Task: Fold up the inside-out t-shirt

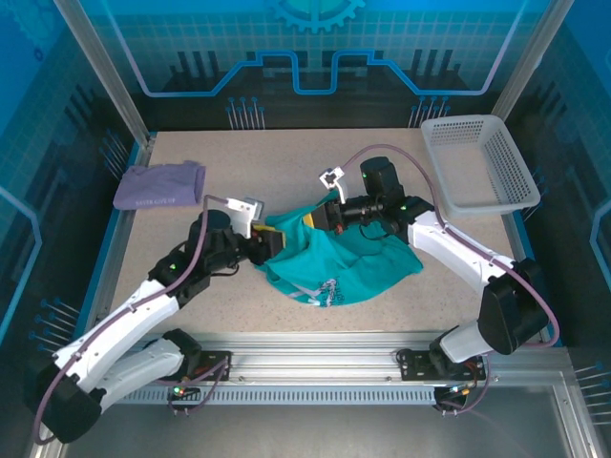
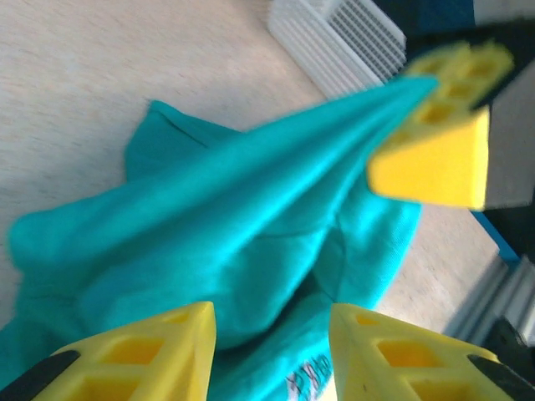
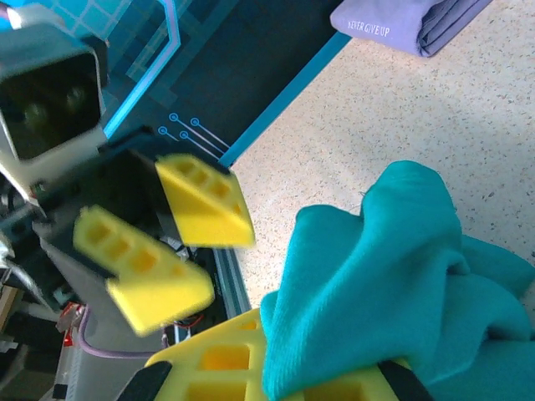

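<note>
– At the middle of the surface (image 1: 286, 162), what lies between the 2 arms?

– 1 teal t-shirt (image 1: 353, 262), bunched in a loose heap. Part of it rests on the surface, and 1 ridge of cloth is drawn up off it towards the right tool (image 3: 276, 372).

– Is that tool grasping it?

– Yes. It is clenched on a pinch of the teal cloth, and the left wrist view shows the fabric stretched taut up to its yellow fingers. The left tool (image 1: 272, 240) stands released just beside the heap, with its fingers apart and no cloth between them.

– How far along would you put the fold?

– Early, I judge. I see 0 flat panels and 0 clean creases, and no sleeve or hem is laid out straight. A pale print (image 1: 326, 291) shows at the near edge, but I cannot tell from the wrinkles which face of the shirt is outward. Spreading it flat and every fold look to be left.

– And the count of things?

– 1 teal t-shirt, and 1 lavender folded garment (image 1: 158, 186) at the far left, well apart from it. There is also 1 white basket (image 1: 477, 162) at the far right corner. 2 arms work here, each with 1 tool, and each tool has 2 yellow fingers.
</note>
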Available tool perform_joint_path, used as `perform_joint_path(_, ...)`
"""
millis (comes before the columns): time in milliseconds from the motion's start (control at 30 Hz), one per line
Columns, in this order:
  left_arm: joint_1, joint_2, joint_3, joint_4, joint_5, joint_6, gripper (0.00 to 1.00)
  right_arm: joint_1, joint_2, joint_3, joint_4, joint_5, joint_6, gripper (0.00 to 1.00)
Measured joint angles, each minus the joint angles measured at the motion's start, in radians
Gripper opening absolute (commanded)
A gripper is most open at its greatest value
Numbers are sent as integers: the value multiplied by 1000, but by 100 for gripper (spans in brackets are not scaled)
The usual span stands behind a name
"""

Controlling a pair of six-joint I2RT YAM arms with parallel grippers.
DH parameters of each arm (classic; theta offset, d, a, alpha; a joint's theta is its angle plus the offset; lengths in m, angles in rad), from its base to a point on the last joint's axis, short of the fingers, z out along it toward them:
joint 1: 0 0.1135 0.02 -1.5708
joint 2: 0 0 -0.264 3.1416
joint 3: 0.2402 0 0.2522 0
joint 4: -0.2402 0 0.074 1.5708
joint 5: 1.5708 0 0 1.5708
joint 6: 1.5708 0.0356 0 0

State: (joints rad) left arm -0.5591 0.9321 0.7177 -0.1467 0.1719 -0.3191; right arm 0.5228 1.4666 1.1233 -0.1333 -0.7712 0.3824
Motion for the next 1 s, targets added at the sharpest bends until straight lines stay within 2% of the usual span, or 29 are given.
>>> perform_joint_path(200,-47,158,2,38,41,13,44,-2,0,0,2,1,11,0)
perform_joint_path(300,-46,203,2,73,42,12,40,-3,0,0,1,1,11,0)
perform_joint_path(400,-46,237,6,112,42,10,32,-5,0,0,1,3,11,0)
perform_joint_path(567,-46,287,18,172,46,7,2,-11,-1,-5,-1,5,10,0)
perform_joint_path(633,-46,291,19,185,53,1,0,-19,-2,-7,-15,14,5,0)
perform_joint_path(833,-46,231,19,206,158,-45,0,-28,-2,41,-164,197,-43,8)
perform_joint_path(1000,-39,175,39,246,257,-153,0,-17,11,121,-259,382,-89,22)
